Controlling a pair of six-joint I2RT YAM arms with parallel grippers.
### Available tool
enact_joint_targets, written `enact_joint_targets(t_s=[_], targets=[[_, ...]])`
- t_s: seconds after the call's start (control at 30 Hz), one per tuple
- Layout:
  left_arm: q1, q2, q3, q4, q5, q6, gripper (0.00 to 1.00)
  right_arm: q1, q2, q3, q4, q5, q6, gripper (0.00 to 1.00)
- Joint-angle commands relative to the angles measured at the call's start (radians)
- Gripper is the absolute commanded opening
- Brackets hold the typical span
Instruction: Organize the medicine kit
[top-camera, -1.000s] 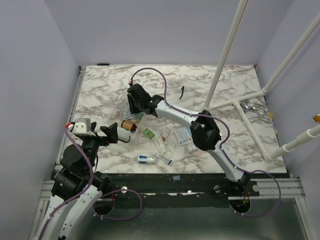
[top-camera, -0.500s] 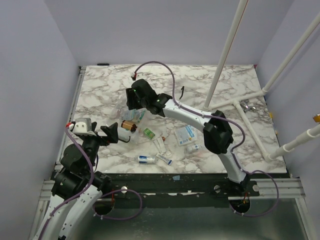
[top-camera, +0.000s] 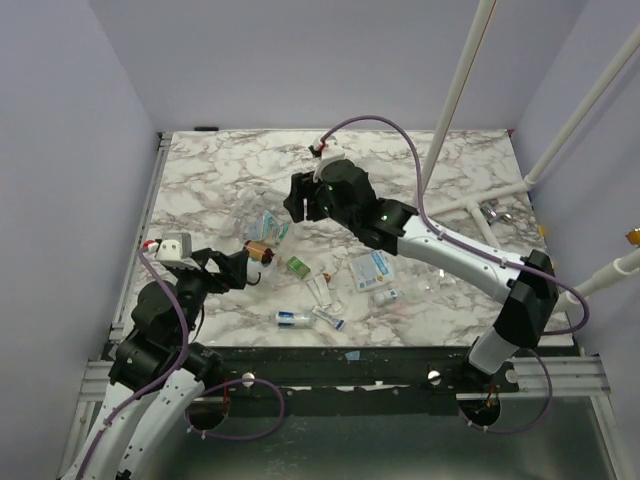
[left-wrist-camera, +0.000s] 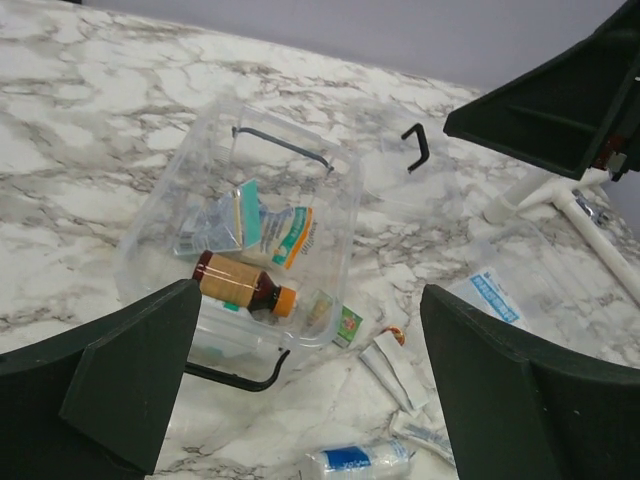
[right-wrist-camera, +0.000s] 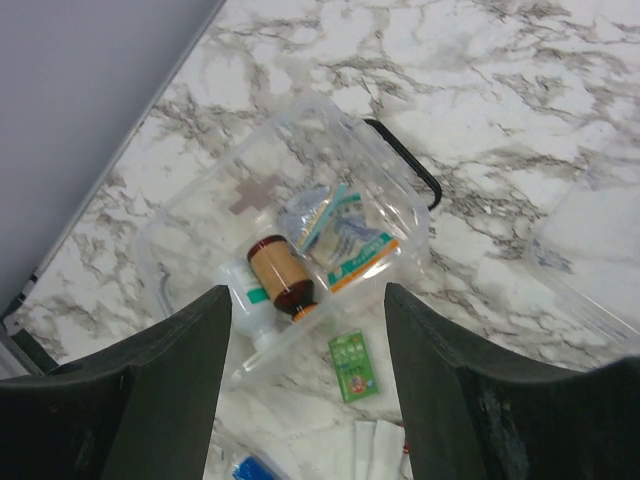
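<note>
marble counter (top-camera: 450, 160) w/ the medicine kit (right-wrist-camera: 200, 215) sitting open-topped left of centre, brown bottle (right-wrist-camera: 280, 270) + packets (right-wrist-camera: 345, 240) inside. right fingers (right-wrist-camera: 170, 400) hang above it, spread, nothing btwn them, prob placed so things drop straight in. left fingers (left-wrist-camera: 130, 380) spread wide too, high over the kit's near side, empty, looks ready for the loose stuff just outside: green packet (right-wrist-camera: 353, 365), sachets (top-camera: 322, 290), tube (top-camera: 292, 318)

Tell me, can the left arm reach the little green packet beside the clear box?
Probably yes. The left gripper is open and close by; the green packet lies flat just outside the medicine kit, with nothing covering it.
</note>
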Motion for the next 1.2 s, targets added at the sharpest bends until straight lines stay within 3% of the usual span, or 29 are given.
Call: enact_joint_targets(t_s=[0.0, 0.3, 0.67, 1.17], targets=[[-0.006, 0.074, -0.008, -0.030, 0.154, -0.065, 0.93, 0.006, -0.112, -0.160, -0.033, 0.044, -0.028, 0.66], [-0.006, 0.245, 0.011, -0.015, 0.328, -0.075, 0.90, 0.006, -0.305, -0.395, -0.190, 0.221, 0.009, 0.69], [-0.042, 0.396, 0.058, 0.015, 0.546, -0.055, 0.89, 0.004, -0.395, -0.586, -0.426, 0.259, 0.349, 0.69], [-0.355, 0.559, 0.125, -0.080, 0.376, 0.049, 0.88, 0.005, -0.526, -0.756, -0.516, 0.268, 0.764, 0.70]])
